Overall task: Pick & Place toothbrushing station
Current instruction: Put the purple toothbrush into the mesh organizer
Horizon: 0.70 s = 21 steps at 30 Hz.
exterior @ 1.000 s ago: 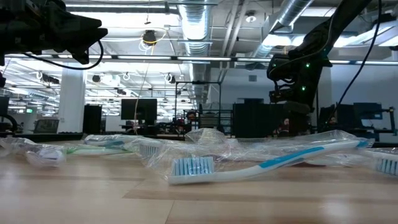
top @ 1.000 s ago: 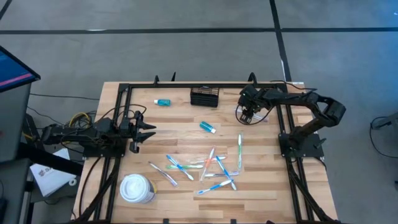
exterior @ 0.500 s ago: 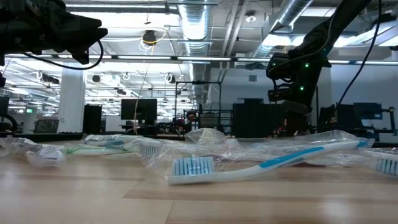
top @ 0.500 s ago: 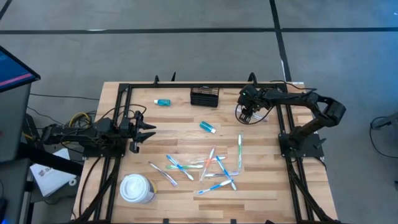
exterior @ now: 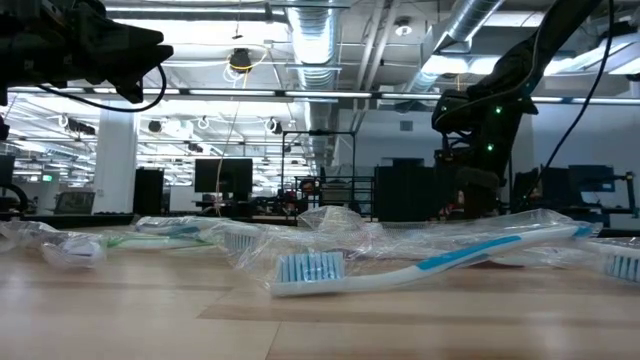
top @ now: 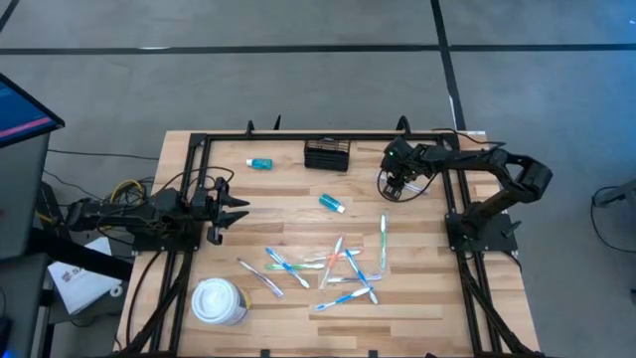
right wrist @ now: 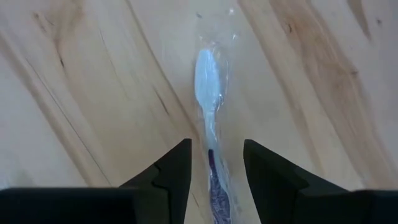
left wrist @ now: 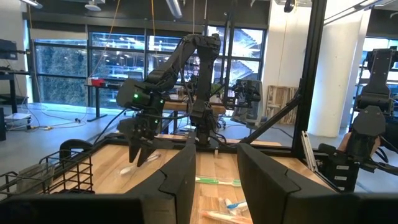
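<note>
1. Far left, beside the table: a blue screen and a bunch of cables.
2. Left gripper over the table's left side, fingers spread apart, holding nothing.
3. White lidded paper cup near the front left corner of the wooden table.
4. Small teal bottle at the back, just left of the toothbrushing station.
5. Toothbrushing station standing at the back edge, in the middle, touched by nothing.
6. Blue tube in front of the station.
7. Heap of wrapped toothbrushes in the front middle, one green toothbrush at its right.
8. Right gripper pointing down right of the station, fingers apart over a wrapped purple toothbrush, not pinching it.
</note>
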### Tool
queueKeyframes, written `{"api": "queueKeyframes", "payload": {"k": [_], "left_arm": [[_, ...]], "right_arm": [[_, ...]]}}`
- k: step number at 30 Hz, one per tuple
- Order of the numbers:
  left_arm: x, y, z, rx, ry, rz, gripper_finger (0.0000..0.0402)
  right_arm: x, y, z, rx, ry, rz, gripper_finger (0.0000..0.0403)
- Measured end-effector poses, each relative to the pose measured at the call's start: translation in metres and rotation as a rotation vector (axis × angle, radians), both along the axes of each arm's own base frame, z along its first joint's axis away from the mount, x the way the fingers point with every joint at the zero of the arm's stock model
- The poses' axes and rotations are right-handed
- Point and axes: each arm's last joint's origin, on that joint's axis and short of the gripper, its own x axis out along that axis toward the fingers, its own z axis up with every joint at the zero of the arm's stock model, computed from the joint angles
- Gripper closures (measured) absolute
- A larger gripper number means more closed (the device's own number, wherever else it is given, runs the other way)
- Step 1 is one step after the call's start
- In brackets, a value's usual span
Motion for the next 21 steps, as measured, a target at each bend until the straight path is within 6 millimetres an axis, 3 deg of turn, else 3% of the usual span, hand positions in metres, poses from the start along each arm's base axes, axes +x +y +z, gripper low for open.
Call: {"api": "queueKeyframes", "payload": {"k": [21], "left_arm": [[-0.0001, 0.0, 0.0005, 0.003, -0.006, 0.001, 0.0289]], "right_arm": [[0.0014, -0.0013, 0.0004, -0.012, -0.022, -0.011, 0.0275]]}}
